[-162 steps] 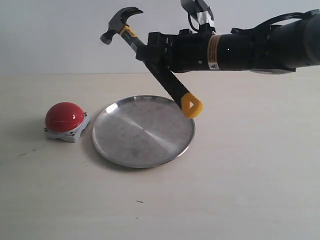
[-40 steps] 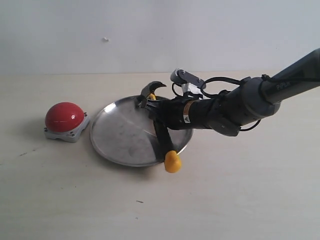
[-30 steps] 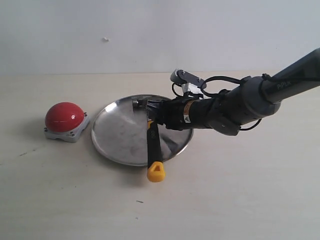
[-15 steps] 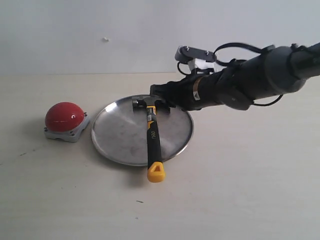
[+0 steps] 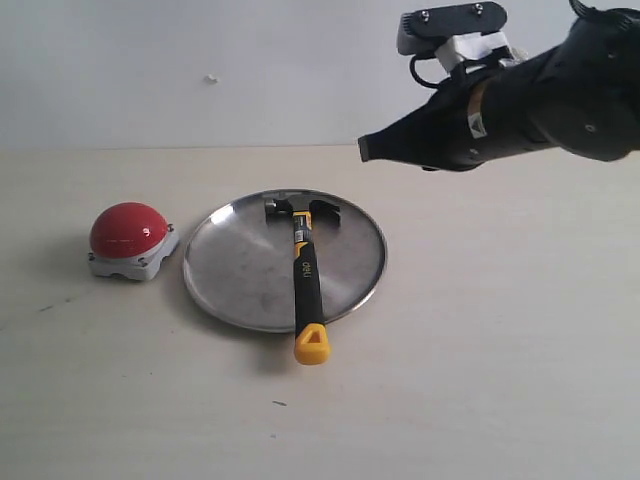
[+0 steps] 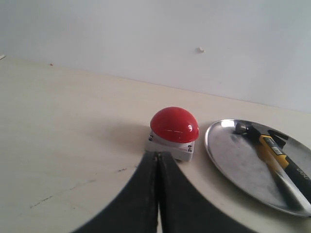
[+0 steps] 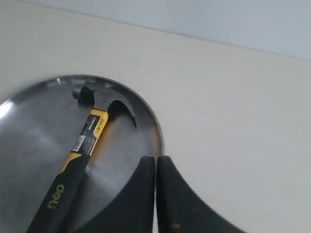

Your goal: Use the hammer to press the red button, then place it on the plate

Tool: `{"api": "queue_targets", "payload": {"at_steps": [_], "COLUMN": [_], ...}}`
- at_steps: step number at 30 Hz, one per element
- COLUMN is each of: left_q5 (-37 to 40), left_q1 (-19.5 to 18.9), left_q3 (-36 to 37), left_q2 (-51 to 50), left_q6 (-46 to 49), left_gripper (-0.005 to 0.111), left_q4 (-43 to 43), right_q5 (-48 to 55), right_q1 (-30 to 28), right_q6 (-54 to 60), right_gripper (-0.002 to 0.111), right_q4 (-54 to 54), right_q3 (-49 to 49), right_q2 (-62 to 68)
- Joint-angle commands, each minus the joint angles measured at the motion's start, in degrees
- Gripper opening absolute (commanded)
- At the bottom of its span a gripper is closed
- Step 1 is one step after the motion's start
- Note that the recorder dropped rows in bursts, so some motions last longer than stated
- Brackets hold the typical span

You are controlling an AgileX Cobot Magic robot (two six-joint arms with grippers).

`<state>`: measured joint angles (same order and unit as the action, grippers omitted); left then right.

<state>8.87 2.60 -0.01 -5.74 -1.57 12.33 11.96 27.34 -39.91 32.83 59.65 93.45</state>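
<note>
Nearest the exterior camera: bare pale table [image 5: 470, 400], matte, with a few small dark specks and a faint scratch at left.

Hammer [image 5: 305, 280] lies flat and free of any grasp. Its yellow end juts past the near rim of the plate [image 5: 235, 285] and seems to rest on the table, though the contact is hard to confirm. The black handle runs from near to far across the plate. The dark head sits on the plate's far part, striking face to the left, claw to the right.

Red button [image 5: 128, 232] sits left of the plate, just beside its rim and apart from it.

Left pincer [image 6: 157, 156] shows in the left wrist view only: fingers pressed together, holding nothing, tips aimed at the button's grey base. The gap between them cannot be judged.

Right pincer [image 5: 366, 150] hangs in the air above and to the right of the hammer head, well apart from it. In the right wrist view its fingers are clenched together on nothing, over the plate's rim by the claw.

Right arm [image 5: 540, 100] enters from the right, raised off the table, sloping down to the left, camera bracket on top.

Farthest: plain pale wall [image 5: 150, 70] with one small mark.
</note>
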Motion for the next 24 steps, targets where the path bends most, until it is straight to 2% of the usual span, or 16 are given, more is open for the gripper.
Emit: {"api": "queue_targets", "payload": {"at_steps": [1, 4, 8, 24], "left_q5": [-0.5, -0.5, -0.5, -0.5], "left_q1": [0.4, 0.4, 0.4, 0.4], "left_q3": [0.0, 0.0, 0.0, 0.0], "left_q2": [0.3, 0.3, 0.3, 0.3], "left_q6": [-0.4, -0.4, -0.4, -0.4], "left_gripper": [0.0, 0.0, 0.0, 0.0], "left_q4": [0.5, 0.5, 0.5, 0.5], "right_q5": [-11.1, -22.5, -27.1, -24.9], "right_q1": [-0.1, -0.1, -0.1, -0.1], "right_q6": [1.3, 1.3, 0.9, 1.2], "right_gripper": [0.0, 0.0, 0.0, 0.0], "right_q4": [0.5, 1.7, 1.7, 1.9], "right_q3": [-9.9, -14.8, -18.5, -25.5], "right_q2": [-6.1, -9.6, -14.2, -28.9]}}
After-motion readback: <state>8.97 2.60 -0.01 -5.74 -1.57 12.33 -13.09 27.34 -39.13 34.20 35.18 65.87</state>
